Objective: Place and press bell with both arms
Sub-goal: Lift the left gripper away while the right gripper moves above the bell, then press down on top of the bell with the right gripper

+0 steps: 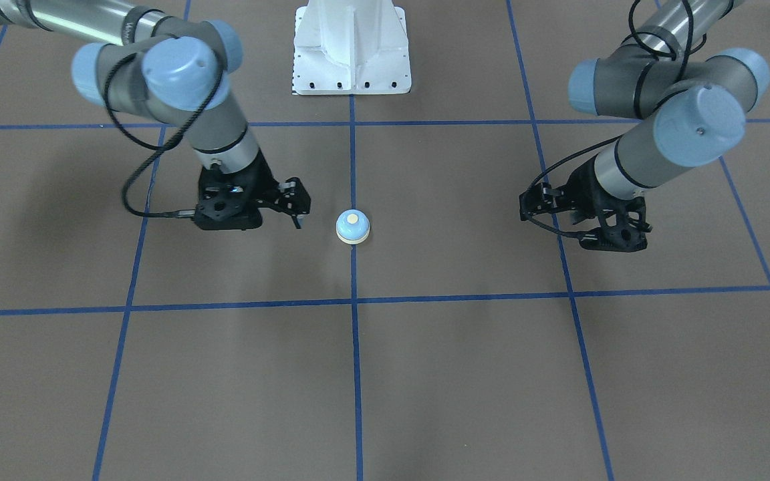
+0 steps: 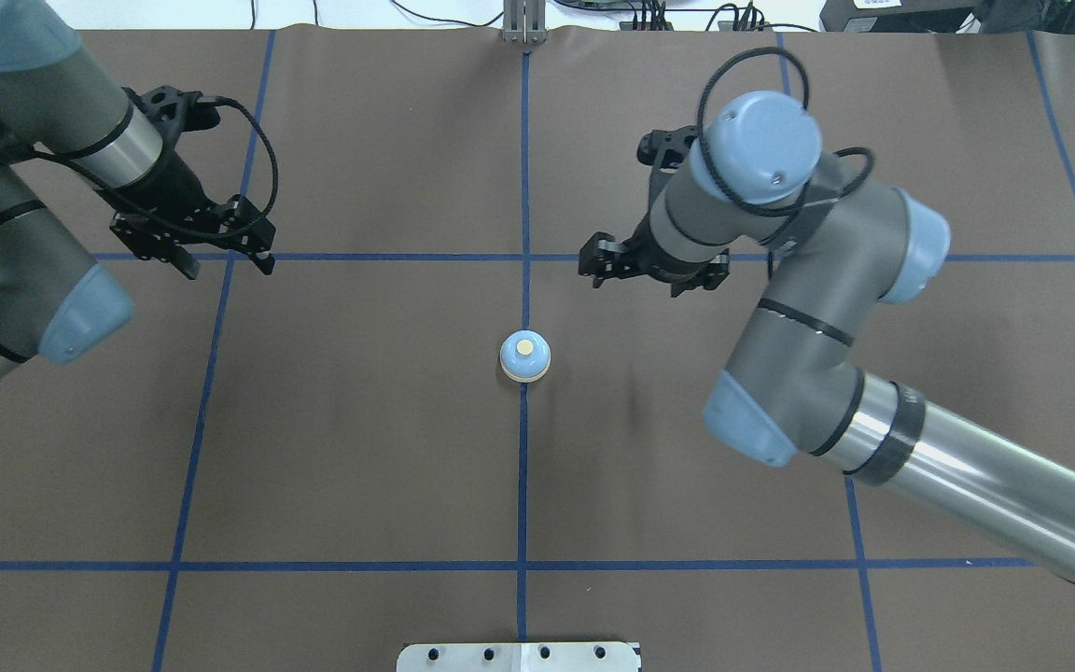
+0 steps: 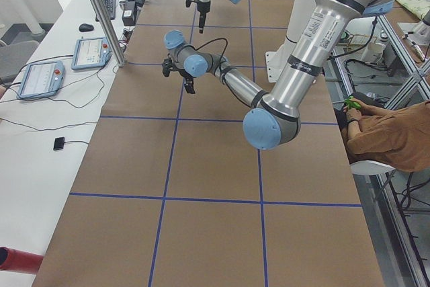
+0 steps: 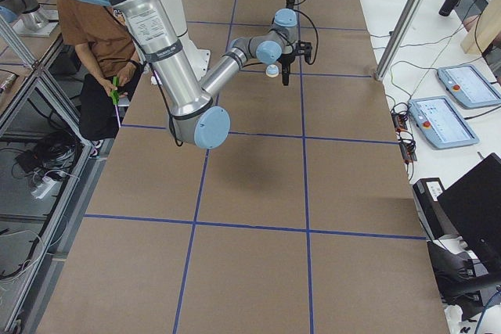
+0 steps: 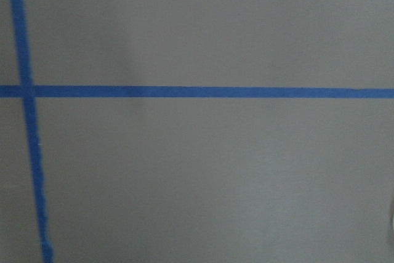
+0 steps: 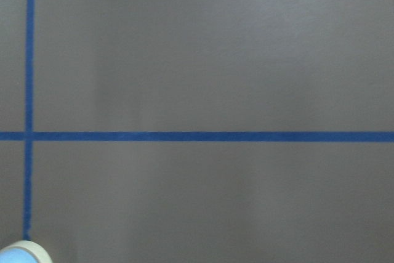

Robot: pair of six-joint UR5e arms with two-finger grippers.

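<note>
The bell [image 1: 352, 226] stands upright on the brown table, on the centre blue tape line. It also shows in the overhead view [image 2: 525, 357] and at the lower left corner of the right wrist view [image 6: 18, 254]. My right gripper [image 2: 647, 278] hovers beyond and to the right of it, a short way off, with its fingers spread and empty; the front view shows it too [image 1: 295, 208]. My left gripper [image 2: 228, 265] hangs far to the left over a tape crossing, fingers spread and empty. Neither touches the bell. The left wrist view shows only table and tape.
The white bolted pedestal [image 1: 351, 60] stands at the robot's side of the table. Blue tape lines [image 2: 524, 467] divide the brown mat into squares. A seated person [image 3: 386, 132] is beside the table; control tablets [image 3: 40, 77] lie along its far edge.
</note>
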